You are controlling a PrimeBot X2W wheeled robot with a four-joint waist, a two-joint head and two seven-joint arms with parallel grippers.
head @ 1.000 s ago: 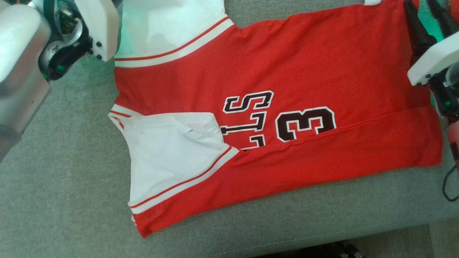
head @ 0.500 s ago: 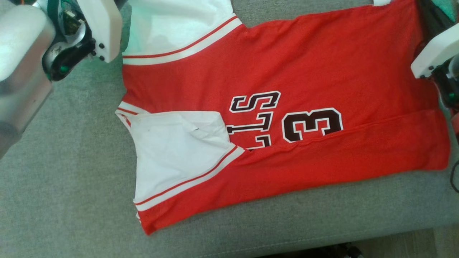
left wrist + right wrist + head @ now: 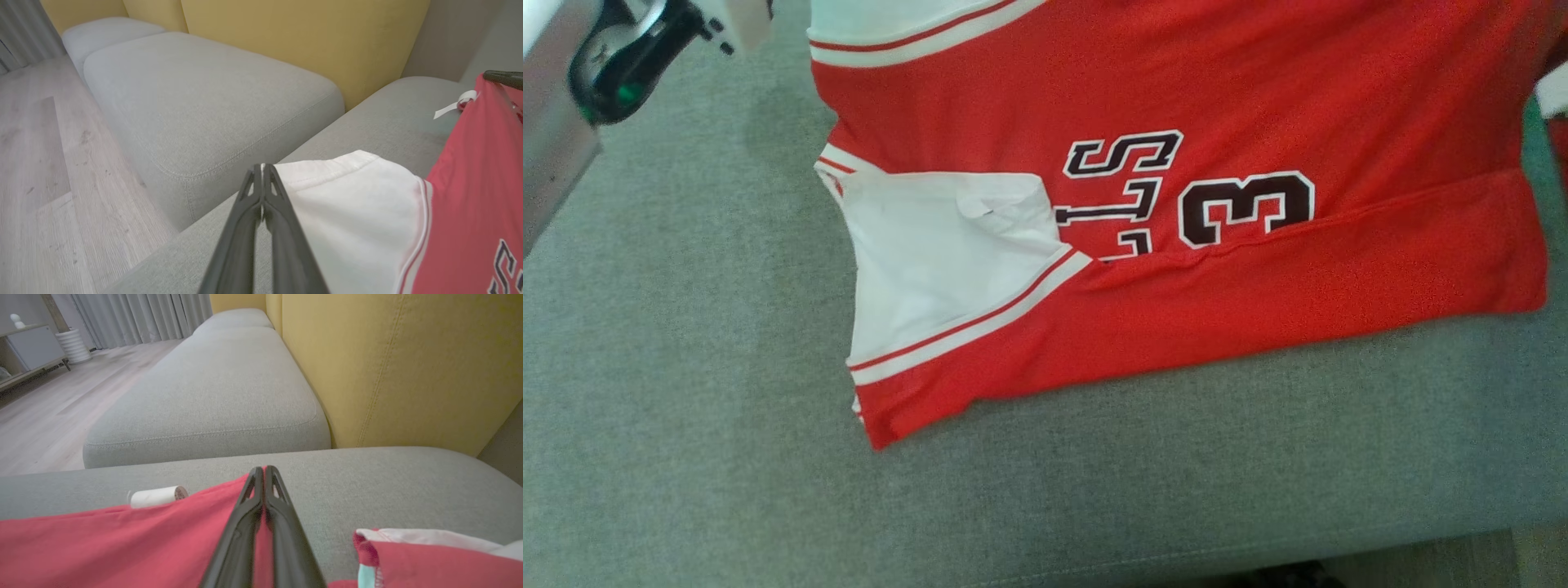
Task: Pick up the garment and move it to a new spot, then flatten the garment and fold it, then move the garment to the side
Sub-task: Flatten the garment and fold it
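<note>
The garment (image 3: 1176,106), a red jersey with white sleeves, is lying spread across the grey sofa cushion (image 3: 686,367), its length running left to right in the head view. Nearest the robot, its long edge is lying turned over onto the body as a red band, and the fold is running just under the print. At the band's left end the near white sleeve (image 3: 947,253), trimmed with a white-and-red stripe, is lying flat and a little creased. Above the fold a dark, white-outlined "3" (image 3: 1245,208) is showing sideways, with block letters (image 3: 1119,175) beside it. An "S" is reading clearly, while the lower letters are disappearing under the band, so I cannot tell the whole word.

Further back, the far white sleeve (image 3: 359,212) is reaching the jersey's far left corner. There the left gripper (image 3: 261,167) is pressing its two dark fingers together on the sleeve's hem, with a sliver of white showing between them. At the far right end the right gripper (image 3: 264,470) is likewise clamping its fingers on the red hem, with red cloth showing between the tips. A small white label (image 3: 157,496) is sticking out from that hem, its print too small to read.

Beyond the jersey, a second grey seat cushion (image 3: 212,396) is adjoining this one, and yellow back cushions (image 3: 408,367) are standing behind both. Past them, pale wood floor (image 3: 32,163) is stretching away to grey curtains (image 3: 139,318).
</note>
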